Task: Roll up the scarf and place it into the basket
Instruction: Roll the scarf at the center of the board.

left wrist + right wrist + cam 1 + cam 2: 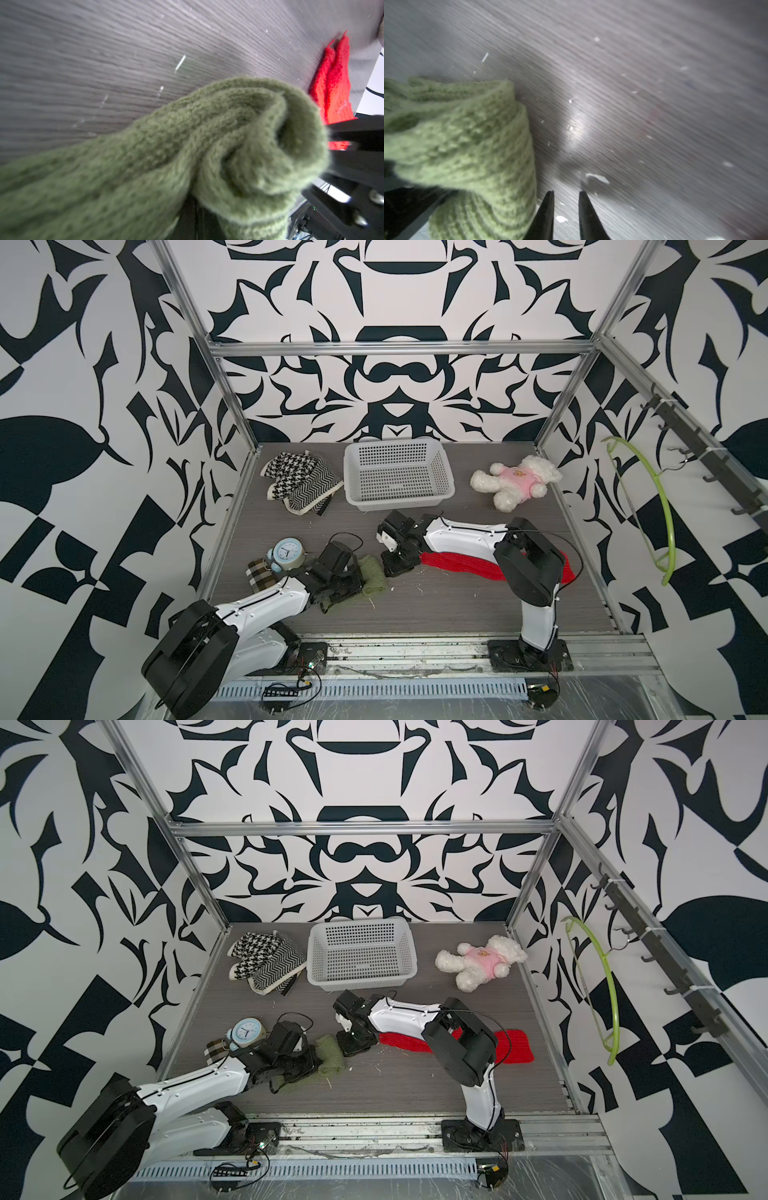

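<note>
Briefly: the left claw (358, 580) was clamped tight on the green scarf (228, 145), whose end was bunched and curled over on itself right at the jaws. I judged this a pinch meant to anchor the roll. The right claw (566, 194) stood narrowly parted with nothing between its tips, just beside the scarf's folded edge and low over the counter (436, 605). It looked placed to tuck or turn the next wrap.

The green scarf lay on the near left part of the counter, well apart from the basket (392, 445), which stood empty at the back centre. A red scarf (461, 566) lay flat under the right arm, near the green one but not touching it.

Further out were black-and-white patterned scarves (299, 481) left of the basket, a plush bear (517, 481) right of it, and an alarm clock (286, 552) on a plaid cloth (259, 572).

Writing: the clock numerals were too small to read. The bear's pink shirt bore a small emblem with no legible text. No brand was seen.
</note>
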### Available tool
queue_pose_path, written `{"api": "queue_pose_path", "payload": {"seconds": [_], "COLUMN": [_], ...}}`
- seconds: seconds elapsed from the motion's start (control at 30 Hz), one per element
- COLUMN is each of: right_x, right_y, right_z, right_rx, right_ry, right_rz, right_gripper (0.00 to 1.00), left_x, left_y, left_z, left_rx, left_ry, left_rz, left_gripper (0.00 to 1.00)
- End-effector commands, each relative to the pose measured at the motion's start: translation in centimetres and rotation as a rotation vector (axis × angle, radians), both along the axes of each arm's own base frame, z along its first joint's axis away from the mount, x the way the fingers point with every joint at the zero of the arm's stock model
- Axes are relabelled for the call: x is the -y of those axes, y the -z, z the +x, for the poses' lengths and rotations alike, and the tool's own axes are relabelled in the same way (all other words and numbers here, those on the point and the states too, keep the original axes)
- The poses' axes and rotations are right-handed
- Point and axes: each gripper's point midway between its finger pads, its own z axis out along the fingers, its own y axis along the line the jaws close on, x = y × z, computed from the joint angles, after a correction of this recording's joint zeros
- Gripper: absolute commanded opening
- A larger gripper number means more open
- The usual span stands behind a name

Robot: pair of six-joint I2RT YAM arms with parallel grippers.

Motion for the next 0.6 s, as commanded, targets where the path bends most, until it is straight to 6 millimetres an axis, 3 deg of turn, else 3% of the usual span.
{"api": "queue_pose_path", "payload": {"seconds": [0.0, 0.2, 0.57], "right_x": [-2.7, -4.5, -6.5], "right_y": [-1.5, -1.6, -2.6], "right_z": [-0.8, -1.7, -2.6], "right_rx": [-0.015, -0.057, -0.087], "right_ry": [-0.030, -0.064, -0.094], "right_rz": [0.122, 0.183, 0.293], "right_gripper": [0.25, 0.26, 0.51], "left_x": [-3.1, -3.5, -3.6], "left_y": [3.3, 3.3, 3.3], "left_z": [-2.6, -2.7, -2.7], "left_rx": [-0.102, -0.096, -0.093], "left_ry": [-0.020, -0.027, -0.028], "left_rz": [0.130, 0.142, 0.144], "left_gripper": [0.00, 0.00, 0.00]}}
